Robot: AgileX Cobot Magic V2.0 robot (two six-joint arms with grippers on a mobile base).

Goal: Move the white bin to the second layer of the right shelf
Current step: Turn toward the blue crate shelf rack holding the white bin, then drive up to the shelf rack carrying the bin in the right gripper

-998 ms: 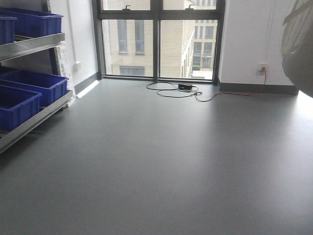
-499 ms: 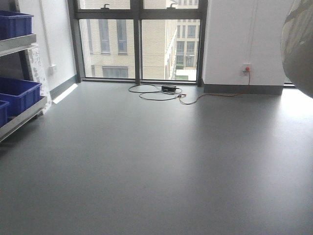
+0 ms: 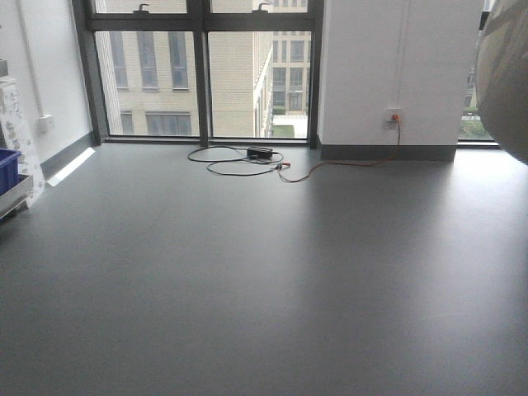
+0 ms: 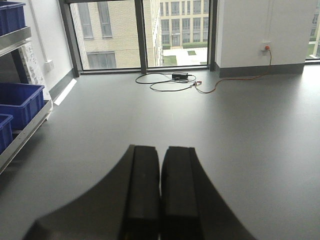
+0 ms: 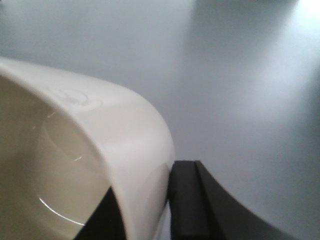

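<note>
My right gripper (image 5: 145, 210) pinches the rim of the white bin (image 5: 75, 150), with one finger inside and one outside. The bin hangs over the gray floor (image 5: 240, 75). My left gripper (image 4: 160, 190) is squeezed closed with nothing in it. Blue crates (image 4: 20, 100) sit far left.

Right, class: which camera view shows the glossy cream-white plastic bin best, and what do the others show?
The right wrist view: the glossy cream-white plastic bin fills half the frame, its rim wall pinched between the right gripper's black fingers. The front view catches only its blurred pale edge; the left wrist view shows none of it.
</note>
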